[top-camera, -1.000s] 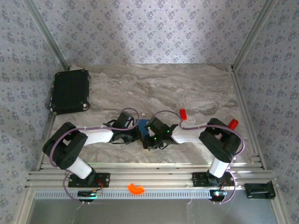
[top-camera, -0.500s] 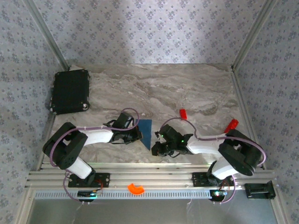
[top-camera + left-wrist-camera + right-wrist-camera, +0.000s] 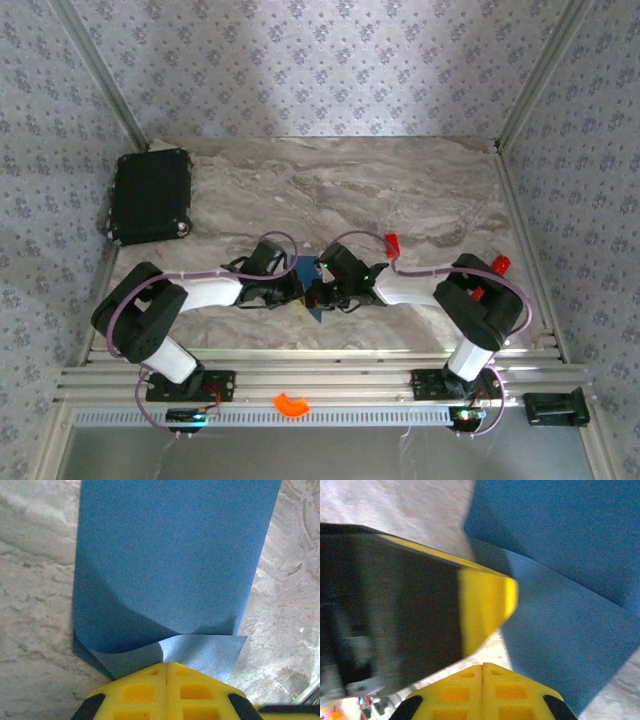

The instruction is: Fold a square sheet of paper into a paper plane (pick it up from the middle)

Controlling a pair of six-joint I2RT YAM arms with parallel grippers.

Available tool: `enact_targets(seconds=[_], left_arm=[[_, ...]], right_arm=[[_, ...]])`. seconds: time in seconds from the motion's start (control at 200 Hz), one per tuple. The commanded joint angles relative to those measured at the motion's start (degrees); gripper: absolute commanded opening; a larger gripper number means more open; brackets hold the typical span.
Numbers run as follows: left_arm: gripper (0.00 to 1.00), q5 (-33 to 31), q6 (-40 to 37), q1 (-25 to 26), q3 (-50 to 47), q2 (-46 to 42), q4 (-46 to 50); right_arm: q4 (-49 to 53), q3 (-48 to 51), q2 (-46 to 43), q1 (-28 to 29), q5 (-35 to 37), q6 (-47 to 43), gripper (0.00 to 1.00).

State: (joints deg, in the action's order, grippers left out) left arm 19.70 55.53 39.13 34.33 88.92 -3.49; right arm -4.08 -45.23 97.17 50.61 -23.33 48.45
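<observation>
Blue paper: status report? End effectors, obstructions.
Left end effector shut, tips at folded flap of blue paper. Right end effector shut, over same sheet, close beside the left. Red block, black case well away.

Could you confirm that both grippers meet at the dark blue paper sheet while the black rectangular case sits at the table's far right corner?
Not quite: the top external view shows the black rectangular case in the far left corner; the rest stands.

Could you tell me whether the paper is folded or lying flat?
Partly folded: in the left wrist view the paper has a lighter flap turned over along its near edge.
</observation>
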Motion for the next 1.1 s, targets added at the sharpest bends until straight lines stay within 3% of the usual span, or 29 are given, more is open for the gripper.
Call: enact_targets(seconds=[0.0, 0.17, 0.39, 0.7, 1.094], left_arm=[[0.0, -4.2, -0.9, 0.2, -1.0, 0.7, 4.8], [0.05, -2.9, -2.7, 0.1, 2.0, -3.1, 5.9], [0.09, -2.5, -1.4, 1.4, 3.7, -8.3, 5.6], [0.05, -1.5, 2.2, 3.1, -0.5, -1.8, -3.3], [0.02, -0.2, -2.8, -7.8, -3.8, -0.8, -1.0]], right_arm=[[4.1, 2.5, 1.4, -0.7, 1.2, 0.1, 0.01], [0.8, 8.6, 0.1, -0.8, 0.8, 2.1, 0.0], [-0.1, 8.6, 0.3, -1.2, 1.4, 3.2, 0.0], [-0.3, 9.5, 0.0, -1.8, 1.2, 3.3, 0.0], [-0.8, 11.0, -1.2, -2.2, 1.6, 2.8, 0.0]])
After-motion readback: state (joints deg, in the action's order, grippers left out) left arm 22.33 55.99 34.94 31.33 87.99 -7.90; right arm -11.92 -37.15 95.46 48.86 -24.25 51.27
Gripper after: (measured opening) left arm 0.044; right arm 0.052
